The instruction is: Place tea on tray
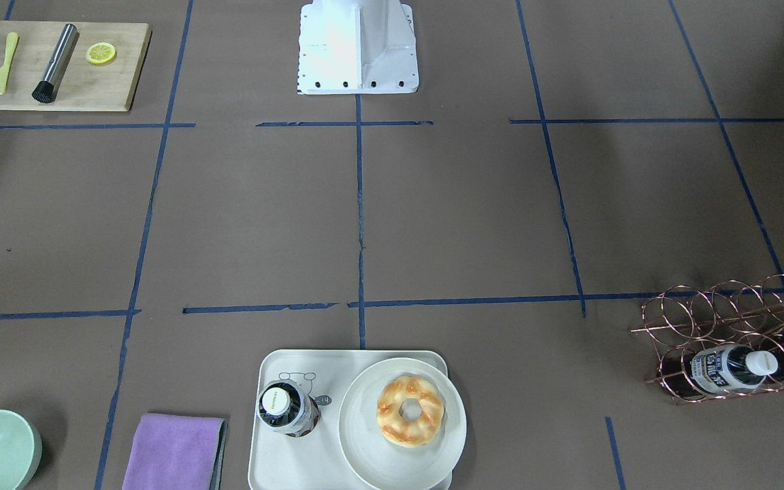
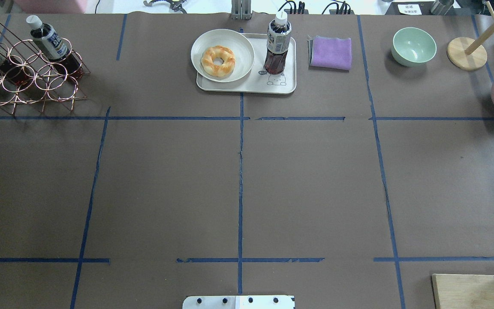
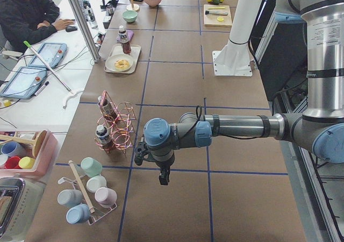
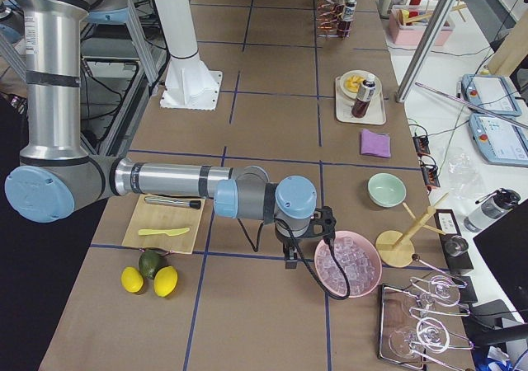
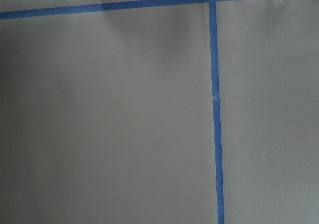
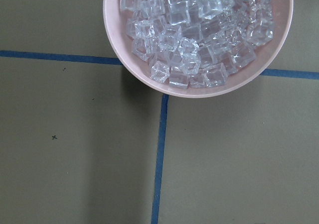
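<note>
Tea point(image 1: 288, 408) upright on tray point(image 1: 276, 464), touching nothing else, beside a doughnut plate point(image 1: 359, 446).
Purple cloth point(image 1: 174, 452) just beside, on brown taped surface point(image 1: 433, 224); left fingers point(image 3: 163, 178), right fingers point(image 4: 290, 260): cannot tell whether spread.

From overhead we find the tray point(image 2: 247, 86) at 12 o'clock, far edge. On it: the tea point(image 2: 277, 45) upright at its 3 o'clock side, a plate point(image 2: 240, 46) w/ donut point(image 2: 218, 61) at 9. Just beside the tray at 3 we've a cloth point(image 2: 331, 52), a bowl point(image 2: 414, 46) beyond. The rack point(image 2: 28, 81) is at 10, the cutting board point(image 2: 465, 292) at 5.
</note>
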Controlling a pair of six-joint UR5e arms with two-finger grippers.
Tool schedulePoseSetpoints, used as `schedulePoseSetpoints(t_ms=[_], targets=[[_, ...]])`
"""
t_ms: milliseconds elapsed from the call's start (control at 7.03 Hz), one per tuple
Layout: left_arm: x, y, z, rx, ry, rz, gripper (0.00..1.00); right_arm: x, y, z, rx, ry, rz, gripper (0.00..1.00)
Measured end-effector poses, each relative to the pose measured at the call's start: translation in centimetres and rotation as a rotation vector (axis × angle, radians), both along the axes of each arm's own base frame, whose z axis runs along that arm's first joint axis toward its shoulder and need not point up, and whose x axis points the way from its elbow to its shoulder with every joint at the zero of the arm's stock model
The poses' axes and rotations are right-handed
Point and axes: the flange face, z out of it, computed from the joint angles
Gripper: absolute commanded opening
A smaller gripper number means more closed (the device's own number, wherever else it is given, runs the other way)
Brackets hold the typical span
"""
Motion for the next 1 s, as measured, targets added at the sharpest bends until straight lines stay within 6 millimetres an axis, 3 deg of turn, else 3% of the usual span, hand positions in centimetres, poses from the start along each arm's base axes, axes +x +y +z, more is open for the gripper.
schedulePoseSetpoints(t_ms=[995], targets=[[-0.04,-0.18,-0.59,0.015,0.001,-0.001,1.00,-0.03,-0.10,-0.25,0.007,-0.003,0.001,1.00]])
